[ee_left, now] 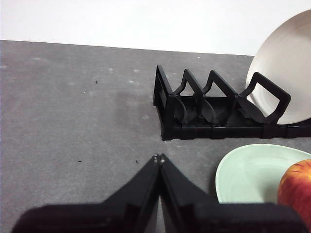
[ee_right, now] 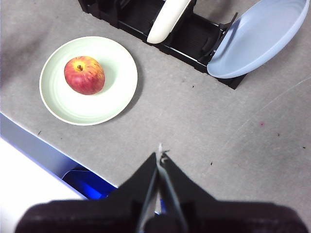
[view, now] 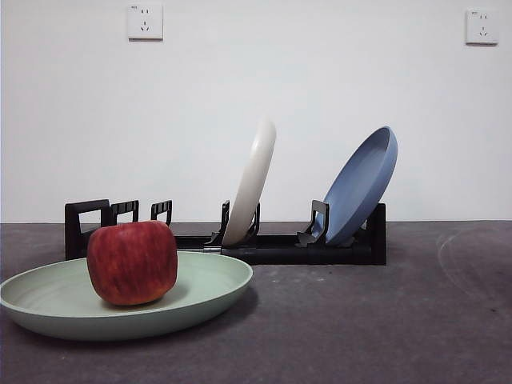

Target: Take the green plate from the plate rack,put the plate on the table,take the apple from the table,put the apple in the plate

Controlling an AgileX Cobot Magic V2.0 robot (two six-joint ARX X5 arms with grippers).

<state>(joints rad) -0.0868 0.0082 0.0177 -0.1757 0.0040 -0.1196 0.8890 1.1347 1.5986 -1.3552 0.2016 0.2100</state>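
Observation:
The green plate [view: 200,280] lies flat on the table [view: 360,320] at the front left, in front of the plate rack [view: 280,244]. The apple [view: 132,262] sits upright inside the plate, near its middle. The right wrist view looks down on the plate [ee_right: 116,77] with the apple [ee_right: 84,74] in it. The left wrist view shows the rack's end [ee_left: 194,109], the plate's edge [ee_left: 248,170] and part of the apple [ee_left: 297,189]. My left gripper [ee_left: 159,158] is shut and empty, hovering beside the plate. High above the table, my right gripper [ee_right: 160,154] is shut and empty too.
A cream-white plate [view: 252,180] and a blue plate [view: 360,184] lean in the rack's slots. The table's near edge [ee_right: 43,145] with a blue object below it shows in the right wrist view. A white wall with sockets stands behind.

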